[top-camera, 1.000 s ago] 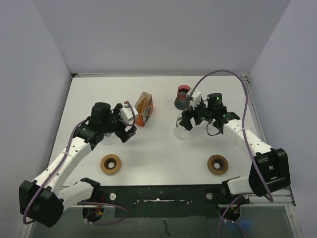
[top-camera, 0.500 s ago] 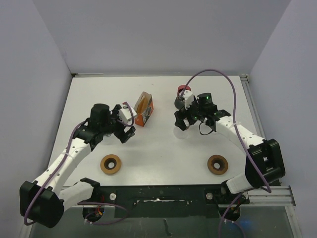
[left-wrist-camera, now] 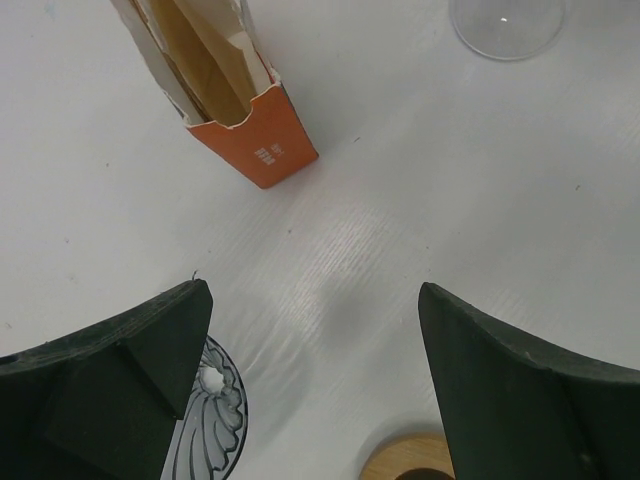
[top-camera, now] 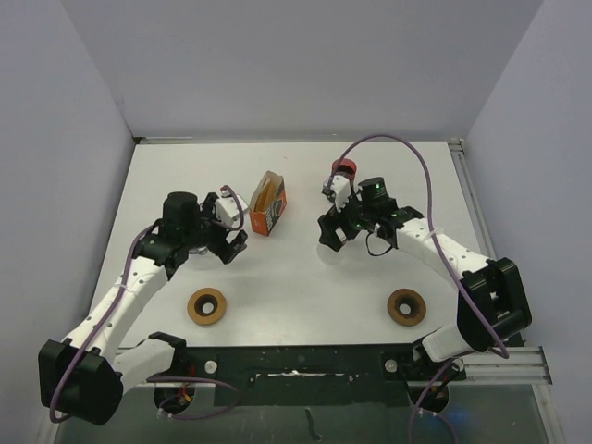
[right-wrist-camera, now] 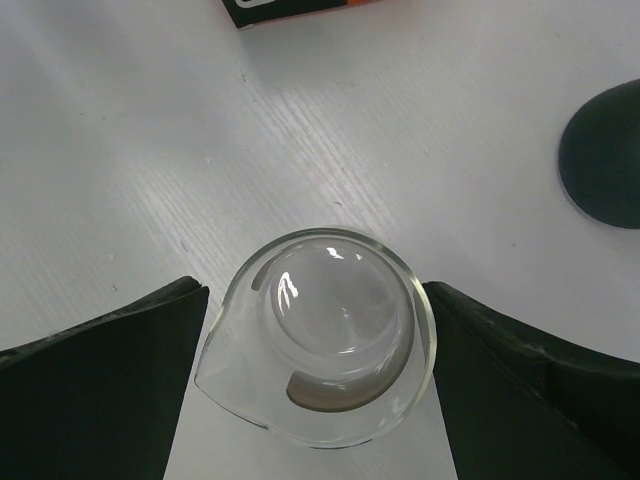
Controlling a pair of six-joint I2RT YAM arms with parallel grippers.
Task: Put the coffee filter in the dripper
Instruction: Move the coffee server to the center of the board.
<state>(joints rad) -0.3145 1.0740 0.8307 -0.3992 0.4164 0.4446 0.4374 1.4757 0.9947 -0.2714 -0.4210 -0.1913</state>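
Observation:
Brown paper coffee filters [left-wrist-camera: 205, 60] stand in an open orange box [top-camera: 268, 203] at the middle of the table. In the left wrist view, a clear ribbed glass dripper [left-wrist-camera: 205, 420] shows at the lower left, partly behind one finger. My left gripper [left-wrist-camera: 312, 300] hangs open and empty over bare table, short of the box. My right gripper [right-wrist-camera: 315, 300] is open. It straddles a clear glass carafe [right-wrist-camera: 325, 335] with a spout, a finger close on each side of the rim.
A dark cup with a red top [top-camera: 344, 169] stands just behind the right gripper. Two wooden rings [top-camera: 206, 306] [top-camera: 406, 307] lie near the front edge. The carafe also shows at the top of the left wrist view [left-wrist-camera: 505, 25].
The right gripper has moved left over the carafe and its fingers have drawn slightly closer together. The left gripper has shifted a little left.

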